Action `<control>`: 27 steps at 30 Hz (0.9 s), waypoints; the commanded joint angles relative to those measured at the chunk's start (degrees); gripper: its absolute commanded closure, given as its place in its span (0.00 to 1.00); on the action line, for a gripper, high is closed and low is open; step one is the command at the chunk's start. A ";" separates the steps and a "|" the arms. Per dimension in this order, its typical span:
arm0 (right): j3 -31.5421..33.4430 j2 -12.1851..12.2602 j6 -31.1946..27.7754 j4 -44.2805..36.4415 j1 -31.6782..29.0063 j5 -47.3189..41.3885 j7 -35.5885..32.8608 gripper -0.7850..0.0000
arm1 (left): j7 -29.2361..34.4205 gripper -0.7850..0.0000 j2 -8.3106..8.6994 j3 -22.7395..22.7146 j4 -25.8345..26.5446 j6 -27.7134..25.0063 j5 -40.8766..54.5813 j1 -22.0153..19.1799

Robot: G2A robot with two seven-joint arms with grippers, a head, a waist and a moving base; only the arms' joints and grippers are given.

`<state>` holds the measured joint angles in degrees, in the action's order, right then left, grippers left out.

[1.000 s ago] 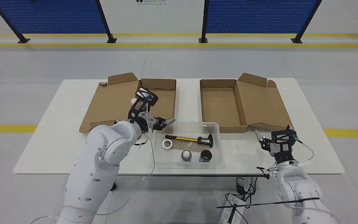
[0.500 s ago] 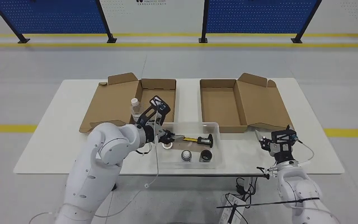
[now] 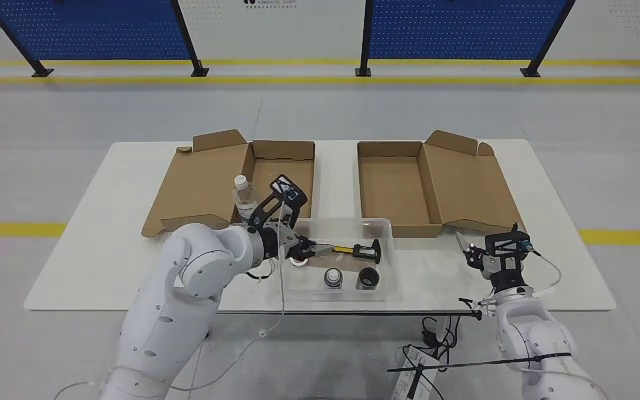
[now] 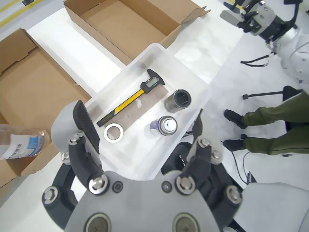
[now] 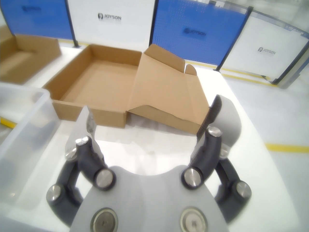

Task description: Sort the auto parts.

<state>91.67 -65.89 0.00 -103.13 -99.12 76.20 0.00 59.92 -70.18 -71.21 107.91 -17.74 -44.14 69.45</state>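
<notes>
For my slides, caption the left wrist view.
Open left gripper over a clear bin holding a caliper, a ring, a metal sleeve and a small can.

- Blue perforated partitions on black feet are fencing off what is looking like an industrial robot test floor.
- Yellow lines are running across the pale grey floor.
- A white table is carrying open cardboard boxes and a clear bin holding a caliper.
</notes>
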 commanded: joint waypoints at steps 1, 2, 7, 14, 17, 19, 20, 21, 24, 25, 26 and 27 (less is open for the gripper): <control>0.00 0.00 0.00 0.00 0.00 0.00 0.00 0.00 | -0.89 0.00 -0.18 1.83 0.26 2.29 -0.62 0.11; 0.00 0.00 0.00 0.00 0.00 0.00 0.00 0.00 | -1.85 0.00 -0.37 3.10 0.33 3.25 -0.01 0.18; 0.00 0.00 0.00 0.00 0.00 0.00 0.00 0.00 | -2.63 0.00 -1.20 9.08 -0.54 9.05 -0.96 -1.01; 0.00 0.00 0.00 0.00 0.00 0.00 0.00 0.00 | 0.15 0.00 -1.95 13.12 -3.98 16.46 -1.98 -3.74; 0.00 0.00 0.00 0.00 0.00 0.00 0.00 0.00 | 1.65 0.00 -2.12 13.95 -5.55 18.41 -1.74 -4.46; 0.00 0.00 0.00 0.00 0.00 0.00 0.00 0.00 | 2.60 0.00 -2.23 14.32 -6.43 19.73 -0.96 -4.84; 0.00 0.00 0.00 0.00 0.00 0.00 0.00 0.00 | 3.08 0.00 -2.28 14.50 -6.75 20.29 -0.64 -4.98; 0.00 0.00 0.00 0.00 0.00 0.00 0.00 0.00 | 3.53 0.00 -2.31 14.67 -7.00 20.77 -0.38 -5.10; 0.00 0.00 0.00 0.00 0.00 0.00 0.00 0.00 | 5.56 0.00 -2.39 15.27 -7.71 21.87 0.44 -5.55; 0.00 0.00 0.00 0.00 0.00 0.00 0.00 0.00 | 6.01 0.00 -2.40 15.43 -7.98 22.38 0.47 -5.63; 0.00 0.00 0.00 0.00 0.00 0.00 0.00 0.00 | 6.63 0.00 -2.42 15.58 -8.24 22.97 0.68 -5.71; 0.00 0.00 0.00 0.00 0.00 0.00 0.00 0.00 | 7.11 0.00 -2.45 15.72 -8.50 23.40 0.91 -5.82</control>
<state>91.67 -65.89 0.00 -103.13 -99.12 76.20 0.00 66.51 -72.61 -55.63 99.69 5.12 -43.45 63.73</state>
